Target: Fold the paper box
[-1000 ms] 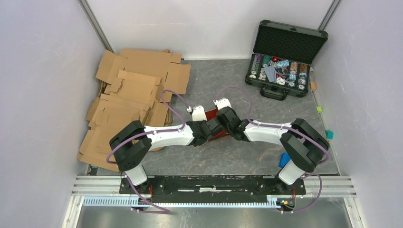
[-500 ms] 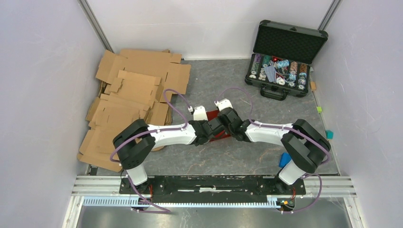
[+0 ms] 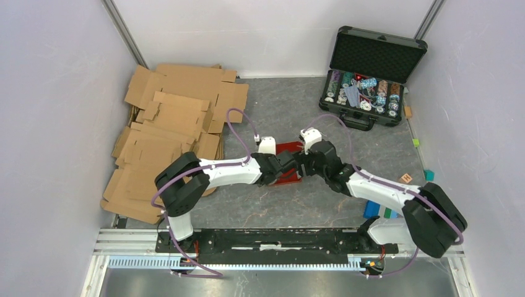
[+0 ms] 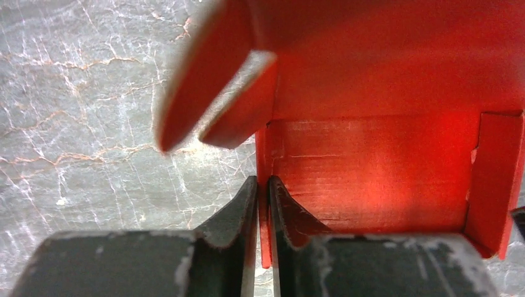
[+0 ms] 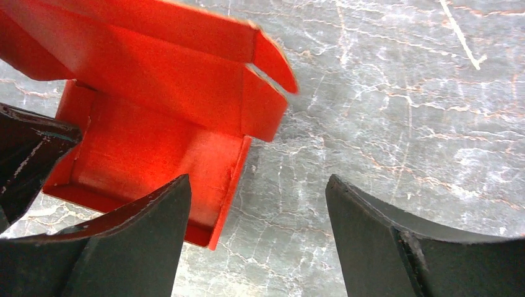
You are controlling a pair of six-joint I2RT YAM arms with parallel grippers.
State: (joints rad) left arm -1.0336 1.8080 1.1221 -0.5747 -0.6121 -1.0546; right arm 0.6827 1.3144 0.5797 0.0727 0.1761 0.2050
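We caution that on the bench (image 3: 278, 105) the paper box (image 3: 286, 150), lying at centre, may pivot or spring open, since only the left hand (image 4: 263, 185) pinches one wall while the right hand (image 5: 257, 182) stands spread astride another; bare room lies far and right, cardboard sheets (image 3: 173, 124) left.

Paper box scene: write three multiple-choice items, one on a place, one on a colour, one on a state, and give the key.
1. The brown cardboard sheets lie: A) inside the case B) at the table's left side C) under the right arm.
2. The paper box is: A) red B) blue C) white.
3. The left tool is: A) wide open B) out of view C) pinched on a box wall.
Key: 1 B, the top view shows them piled at the left; 2 A, both wrist views show red paperboard; 3 C, its jaws clamp a red wall edge.
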